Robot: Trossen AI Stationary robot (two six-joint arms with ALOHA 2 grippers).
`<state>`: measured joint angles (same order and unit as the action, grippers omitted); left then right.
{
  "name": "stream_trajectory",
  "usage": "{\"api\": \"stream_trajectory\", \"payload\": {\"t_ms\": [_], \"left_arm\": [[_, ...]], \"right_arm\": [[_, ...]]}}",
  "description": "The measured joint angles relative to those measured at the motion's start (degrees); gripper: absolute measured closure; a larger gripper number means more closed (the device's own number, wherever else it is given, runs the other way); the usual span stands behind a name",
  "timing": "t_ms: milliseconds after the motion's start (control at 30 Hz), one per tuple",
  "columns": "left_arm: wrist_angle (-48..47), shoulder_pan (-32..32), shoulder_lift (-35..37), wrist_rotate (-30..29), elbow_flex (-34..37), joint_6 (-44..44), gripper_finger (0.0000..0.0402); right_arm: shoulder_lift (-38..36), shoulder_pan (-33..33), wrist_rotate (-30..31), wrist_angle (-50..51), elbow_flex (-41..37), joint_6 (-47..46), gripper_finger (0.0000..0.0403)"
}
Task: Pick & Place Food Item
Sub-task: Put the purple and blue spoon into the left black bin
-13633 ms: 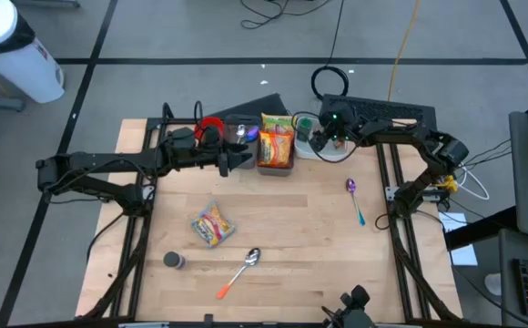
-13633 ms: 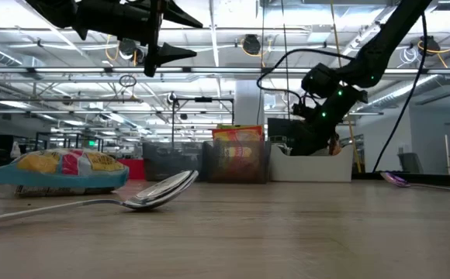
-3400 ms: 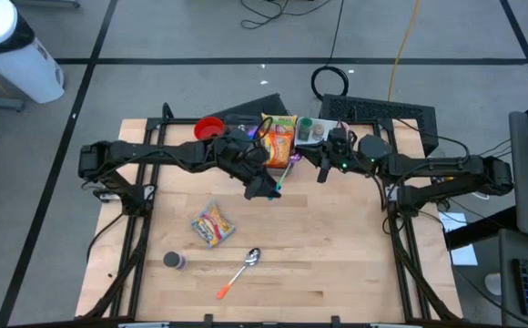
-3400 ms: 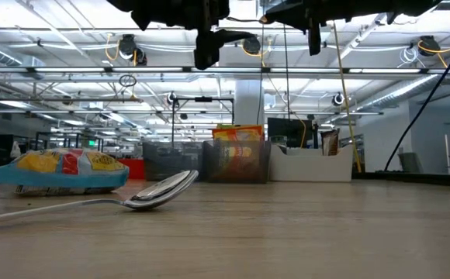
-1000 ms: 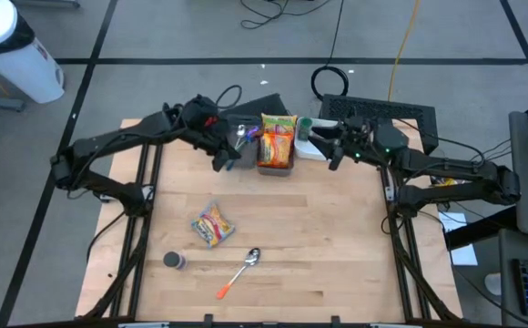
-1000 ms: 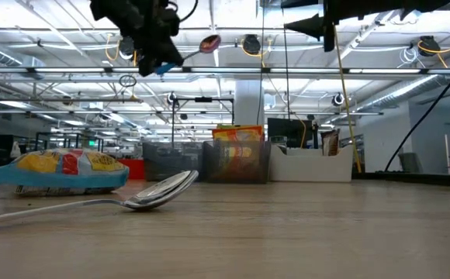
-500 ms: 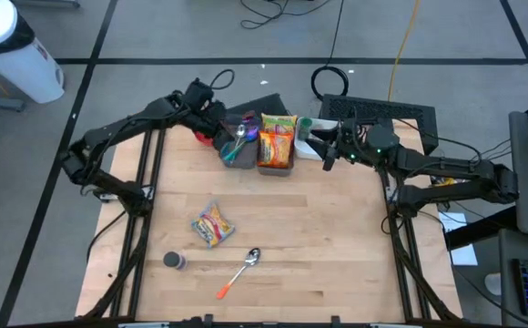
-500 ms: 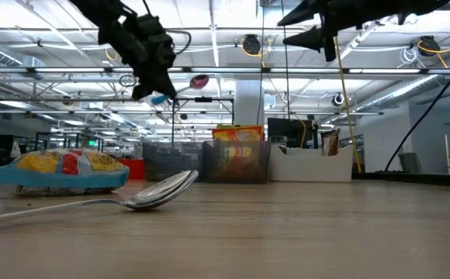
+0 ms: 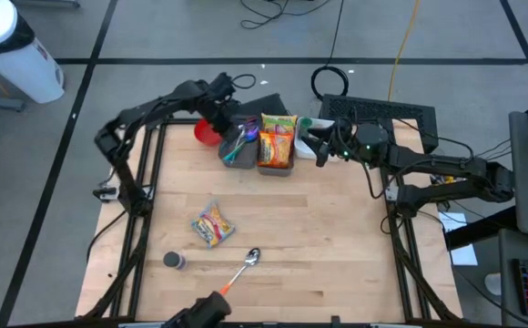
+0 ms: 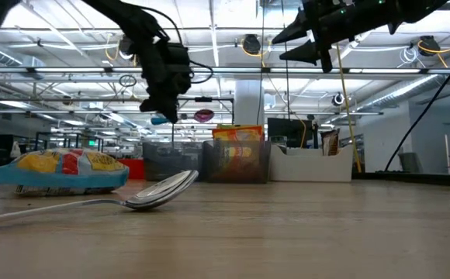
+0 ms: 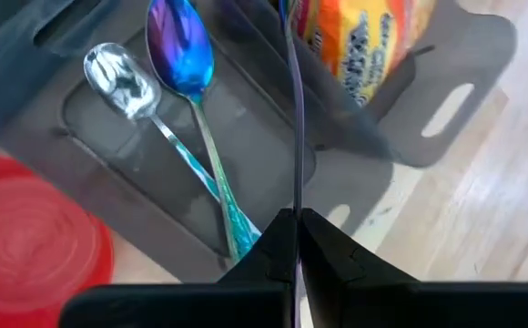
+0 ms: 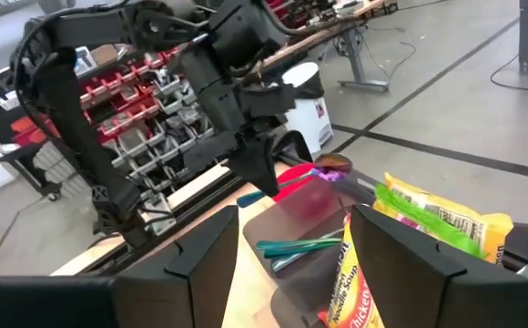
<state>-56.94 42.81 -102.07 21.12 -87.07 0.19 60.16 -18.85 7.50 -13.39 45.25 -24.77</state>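
My left gripper (image 9: pixel 230 126) hangs over the grey tray (image 9: pixel 234 158) at the table's far edge, shut on a spoon with a purple bowl (image 10: pixel 203 116) and a teal handle. Two other spoons, one silver (image 11: pixel 123 71) and one blue (image 11: pixel 180 41), lie in the tray. A yellow-orange food packet (image 9: pixel 278 141) stands upright in the bin beside the tray. A second snack bag (image 9: pixel 212 223) lies flat on the wood. My right gripper (image 9: pixel 308 144) hovers open right of the bin, its fingers level and pointing toward the table's left, with nothing between them. My left gripper pinches the spoon's thin handle (image 11: pixel 295 228) between its two fingers, close to the teal end (image 10: pixel 157 120), which sticks out a little behind them. The fingers slant down from above. The spoon stands out roughly level, lifted clear above the tray.
A red bowl (image 9: pixel 206 133) sits left of the tray and a white container (image 9: pixel 316 146) right of the bin. An orange-handled spoon (image 9: pixel 240 271) and a small dark cylinder (image 9: pixel 173 261) lie near the front. Bare wood stretches across the middle and right.
My left gripper has swung toward the far edge and come down over the grey tray, tipping steeper, still shut on the spoon, which has sunk with it. My right gripper has dropped slightly and edged toward the bin.
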Motion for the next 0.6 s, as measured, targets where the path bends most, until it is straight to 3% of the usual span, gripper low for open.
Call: {"api": "stream_trajectory", "payload": {"t_ms": [167,600], "left_arm": [[-3.4,0.3,-5.6,-0.3,-5.6,-1.2,0.0398],[-6.0,0.7,-7.5,-3.8,-6.0,-5.0,0.0397]], "right_arm": [[0.0,-0.3,0.0,0.0,0.0,0.2,0.0199],[0.0,-0.3,-0.1,2.5,0.0,0.6,0.0201]]}}
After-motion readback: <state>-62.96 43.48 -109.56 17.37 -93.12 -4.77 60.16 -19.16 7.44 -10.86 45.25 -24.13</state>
